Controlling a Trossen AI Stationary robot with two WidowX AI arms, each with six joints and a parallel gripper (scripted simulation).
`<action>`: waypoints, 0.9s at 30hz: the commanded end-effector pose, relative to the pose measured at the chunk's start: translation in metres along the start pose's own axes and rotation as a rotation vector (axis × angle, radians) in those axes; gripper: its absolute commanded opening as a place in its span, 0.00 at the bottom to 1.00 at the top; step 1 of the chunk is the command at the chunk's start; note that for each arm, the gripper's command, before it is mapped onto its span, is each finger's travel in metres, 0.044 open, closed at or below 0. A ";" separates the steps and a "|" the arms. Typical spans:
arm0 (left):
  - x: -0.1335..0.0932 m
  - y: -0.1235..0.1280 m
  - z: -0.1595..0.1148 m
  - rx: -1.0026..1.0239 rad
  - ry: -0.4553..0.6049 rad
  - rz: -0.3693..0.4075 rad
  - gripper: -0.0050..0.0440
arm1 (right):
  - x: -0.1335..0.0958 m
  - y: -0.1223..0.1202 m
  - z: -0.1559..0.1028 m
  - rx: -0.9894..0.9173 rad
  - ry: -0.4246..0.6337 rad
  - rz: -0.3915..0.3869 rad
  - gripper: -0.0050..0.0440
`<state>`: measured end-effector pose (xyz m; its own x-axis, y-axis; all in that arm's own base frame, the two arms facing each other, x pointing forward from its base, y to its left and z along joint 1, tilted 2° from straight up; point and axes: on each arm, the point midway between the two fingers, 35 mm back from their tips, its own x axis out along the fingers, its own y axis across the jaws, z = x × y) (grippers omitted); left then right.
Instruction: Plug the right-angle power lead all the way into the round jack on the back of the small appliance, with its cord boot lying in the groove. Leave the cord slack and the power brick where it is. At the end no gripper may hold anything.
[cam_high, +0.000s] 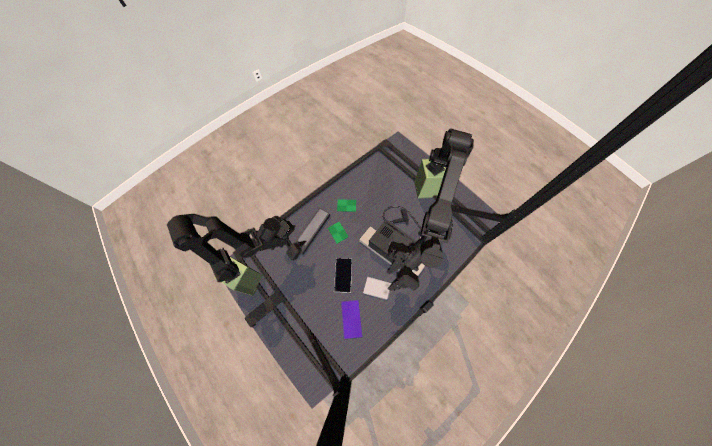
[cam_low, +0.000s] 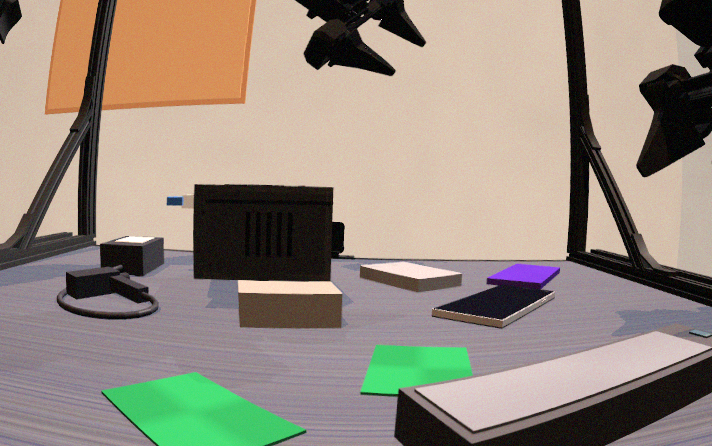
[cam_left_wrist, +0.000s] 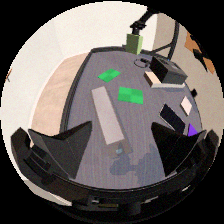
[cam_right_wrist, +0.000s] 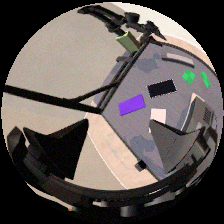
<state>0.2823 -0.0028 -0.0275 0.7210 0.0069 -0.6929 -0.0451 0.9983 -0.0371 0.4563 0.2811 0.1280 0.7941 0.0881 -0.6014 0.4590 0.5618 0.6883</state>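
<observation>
The small black appliance (cam_low: 262, 231) stands on a tan box on the grey table, and also shows in the overhead view (cam_high: 386, 236). The right-angle power lead (cam_low: 107, 286) lies loose on the table to its left in the low view, its cord in a loop. It is apart from the appliance. The power brick (cam_low: 131, 253) sits just behind the lead. My right gripper (cam_high: 401, 275) hangs open and empty in the air beside the appliance, high in the low view (cam_low: 357, 36). My left gripper (cam_high: 294, 246) is open and empty, raised over the grey bar (cam_high: 313, 226).
The tan box (cam_low: 289, 302) lies under the appliance. A white box (cam_low: 409, 274), a black phone (cam_low: 493, 304) and a purple card (cam_low: 522, 274) lie to its right. Two green cards (cam_low: 202, 407) (cam_low: 415, 367) lie near the grey bar (cam_low: 556, 383). Black frame posts ring the table.
</observation>
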 end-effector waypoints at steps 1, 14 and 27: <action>0.001 0.003 0.001 -0.013 -0.001 0.009 0.92 | 0.002 -0.015 0.009 -0.079 0.013 -0.022 0.92; 0.003 0.013 0.007 -0.077 -0.012 0.037 0.92 | 0.019 -0.108 0.059 -0.464 0.095 -0.166 0.92; 0.002 0.027 0.013 -0.171 -0.031 0.068 0.92 | 0.010 -0.207 0.101 -0.749 0.228 -0.271 0.92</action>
<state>0.2903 0.0202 -0.0224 0.7297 0.0670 -0.6805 -0.1843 0.9776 -0.1013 0.4234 0.1046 0.0304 0.5880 -0.0070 -0.8088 0.2213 0.9632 0.1525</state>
